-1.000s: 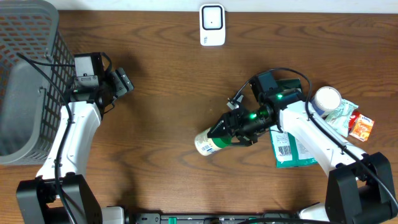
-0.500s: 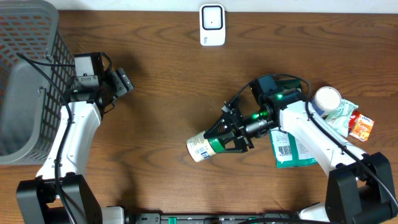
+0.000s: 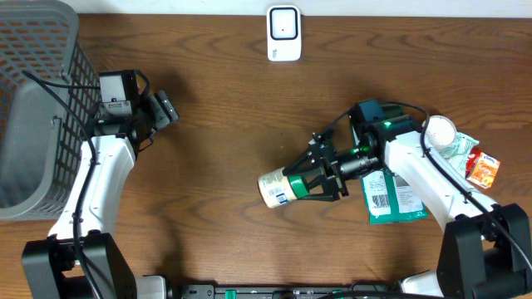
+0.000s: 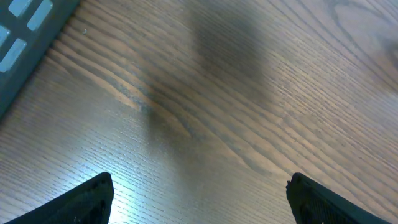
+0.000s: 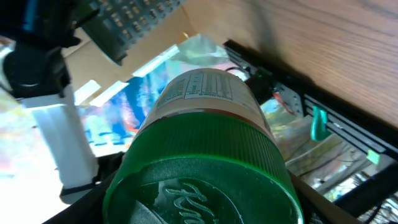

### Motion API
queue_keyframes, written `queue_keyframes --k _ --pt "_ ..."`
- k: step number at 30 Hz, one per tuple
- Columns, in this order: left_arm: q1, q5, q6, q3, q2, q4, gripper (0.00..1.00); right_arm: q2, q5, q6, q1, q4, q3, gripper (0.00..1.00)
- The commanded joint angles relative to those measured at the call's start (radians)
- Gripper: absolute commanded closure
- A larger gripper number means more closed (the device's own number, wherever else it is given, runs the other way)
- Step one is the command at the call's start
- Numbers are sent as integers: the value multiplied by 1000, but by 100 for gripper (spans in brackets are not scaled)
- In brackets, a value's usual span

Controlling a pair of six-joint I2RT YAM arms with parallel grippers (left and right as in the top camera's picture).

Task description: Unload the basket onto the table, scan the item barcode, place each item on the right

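My right gripper [image 3: 314,181] is shut on the green lid end of a white canister [image 3: 277,188], held lying on its side over the middle of the table, with its printed label facing up. In the right wrist view the green lid [image 5: 199,186] fills the foreground between the jaws and the label [image 5: 205,90] shows beyond it. The white barcode scanner [image 3: 283,33] stands at the table's far edge, well away from the canister. My left gripper [image 3: 163,110] hangs open over bare wood [image 4: 205,112] beside the basket, with nothing between its fingertips [image 4: 93,196].
A grey mesh basket [image 3: 33,108] fills the left side. At the right lie a green packet [image 3: 391,199] with a barcode label, a white tub [image 3: 439,131] and a small orange box [image 3: 482,170].
The right arm raised the canister and moved it left, then brought it back slightly right, now lying more level. The left arm has not moved.
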Motion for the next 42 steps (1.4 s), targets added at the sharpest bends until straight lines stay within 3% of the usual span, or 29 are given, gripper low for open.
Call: queue_keyframes --k 1,28,34,40,42 --pt "2 -13 6 11 -1 -2 11 -14 -109 8 -18 -3 25 99" --pt "2 -13 6 11 -1 -2 11 -14 -124 26 -56 13 25 99" --pt "2 -13 6 11 -1 -2 11 -14 125 26 -58 87 25 99" --pt "2 -13 6 11 -1 -2 11 -14 710 -98 -58 204 25 99" --pt "2 -13 6 11 -1 -2 11 -14 797 -122 -58 242 25 99"
